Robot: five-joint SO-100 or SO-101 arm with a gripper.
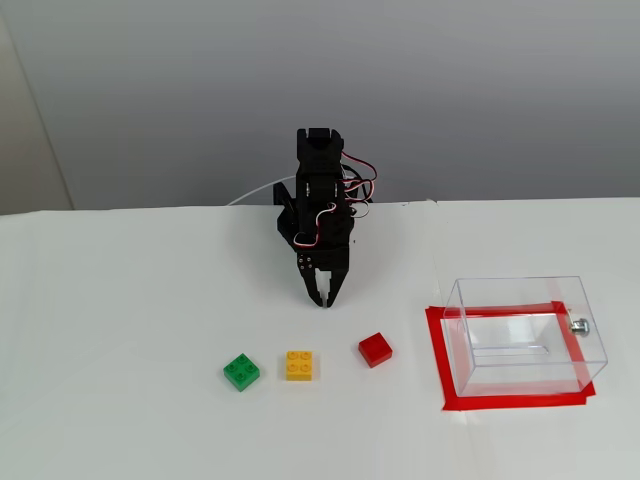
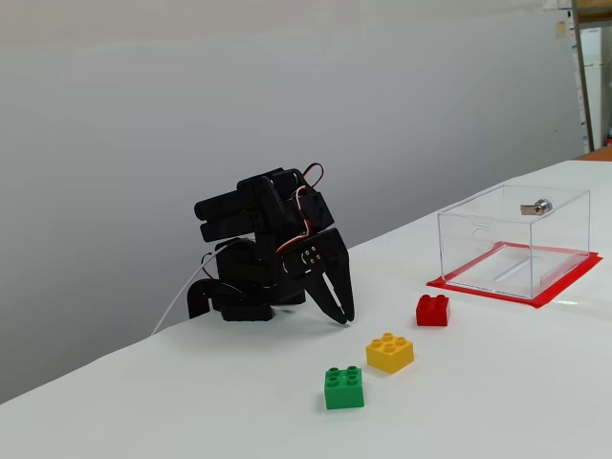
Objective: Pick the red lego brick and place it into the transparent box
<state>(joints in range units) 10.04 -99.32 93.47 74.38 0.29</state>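
Evidently nothing has been picked up: the hand (image 1: pixel 324 297) is seen nearly closed and empty, folded low over the counter (image 1: pixel 120 300). The red lego brick (image 1: pixel 375 349) lies between the yellow brick (image 1: pixel 302 365) and the transparent box (image 1: pixel 525 335). A reach toward it, fingers opened, is called for.

Small square red plastic lego brick (image 1: pixel 375 349) (image 2: pixel 432 310), plain glossy red. Yellow plastic brick (image 1: pixel 301 365) and green plastic brick (image 1: pixel 241 371), each of one colour. Clear rectangular plastic box (image 1: pixel 524 333) with silver knob (image 1: pixel 579 325), bordered below by red tape (image 1: pixel 515 401). Black robot arm (image 2: pixel 263 251) with red and white wires (image 1: pixel 352 176). White table (image 1: pixel 120 320), grey wall (image 2: pixel 143 105).
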